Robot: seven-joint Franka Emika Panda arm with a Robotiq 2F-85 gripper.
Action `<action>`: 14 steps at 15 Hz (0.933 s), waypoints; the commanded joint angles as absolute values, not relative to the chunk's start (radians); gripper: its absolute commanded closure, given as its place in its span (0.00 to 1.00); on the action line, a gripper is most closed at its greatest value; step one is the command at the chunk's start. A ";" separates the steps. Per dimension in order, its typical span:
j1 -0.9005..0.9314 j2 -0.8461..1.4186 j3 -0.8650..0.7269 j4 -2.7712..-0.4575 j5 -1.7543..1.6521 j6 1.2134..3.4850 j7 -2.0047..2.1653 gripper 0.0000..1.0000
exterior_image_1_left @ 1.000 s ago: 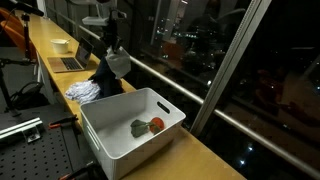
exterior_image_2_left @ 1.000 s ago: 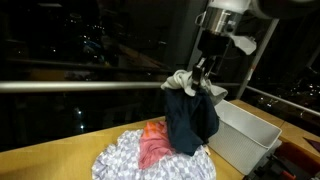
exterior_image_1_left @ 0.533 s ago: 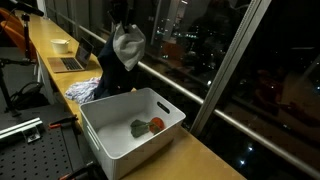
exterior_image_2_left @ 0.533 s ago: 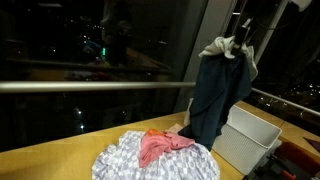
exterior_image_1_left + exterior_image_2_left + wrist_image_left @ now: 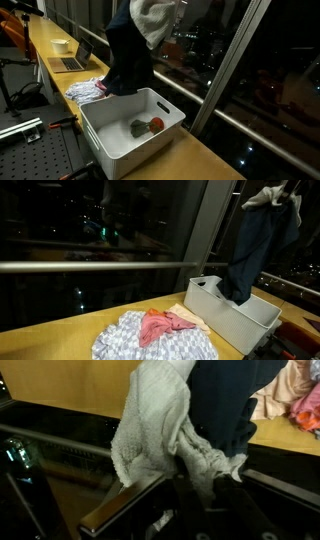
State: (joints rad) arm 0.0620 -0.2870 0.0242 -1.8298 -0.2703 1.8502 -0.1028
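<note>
Item: claw (image 5: 203, 482), raised high above the tabletop (image 5: 205, 157), jaws clamped together on a bunch of fabric; in one exterior view it sits past the top edge, but the grip shows near the top of the other. Held, first: pale towel (image 5: 155, 430), grey-white and coarse-textured, gathered at the claw and draped over the upper part of the load, seen in both exterior views (image 5: 156, 20) (image 5: 268, 197). Held, second: dark blue garment (image 5: 250, 250), hanging full length beneath the towel (image 5: 128, 55), its lower end down at the rim of the white bin (image 5: 170, 118); whether it touches the rim cannot be told. White bin: rectangular, open-topped, standing on the tabletop, also seen in an exterior view (image 5: 240, 330). Contents of bin: one green object (image 5: 139, 128) and one red object (image 5: 156, 124), touching each other on the bottom. Beside the bin: a heap of laundry with a patterned cloth (image 5: 130, 340) underneath and a pink cloth (image 5: 160, 327) on top. Further along the tabletop: laptop (image 5: 72, 62), open, and a pale bowl (image 5: 60, 45) near it.
</note>
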 commanded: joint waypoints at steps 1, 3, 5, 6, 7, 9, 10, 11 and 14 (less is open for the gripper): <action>0.029 -0.305 -0.023 -1.748 -0.238 1.798 -0.214 0.96; 0.025 -0.297 -0.041 -1.758 -0.216 1.826 -0.242 0.96; 0.028 -0.286 -0.048 -1.792 -0.188 1.854 -0.256 0.96; 0.029 -0.279 -0.047 -1.807 -0.176 1.865 -0.259 0.96; 0.030 -0.270 -0.046 -1.823 -0.166 1.877 -0.261 0.96; 0.029 -0.253 -0.045 -1.854 -0.151 1.904 -0.267 0.96; 0.028 -0.246 -0.045 -1.870 -0.146 1.919 -0.270 0.96; 0.027 -0.239 -0.045 -1.880 -0.140 1.927 -0.272 0.96; 0.030 -0.219 -0.031 -1.898 -0.145 1.927 -0.261 0.52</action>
State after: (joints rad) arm 0.0297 -0.2212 -0.0416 -1.8903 -0.1627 1.9181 -0.2436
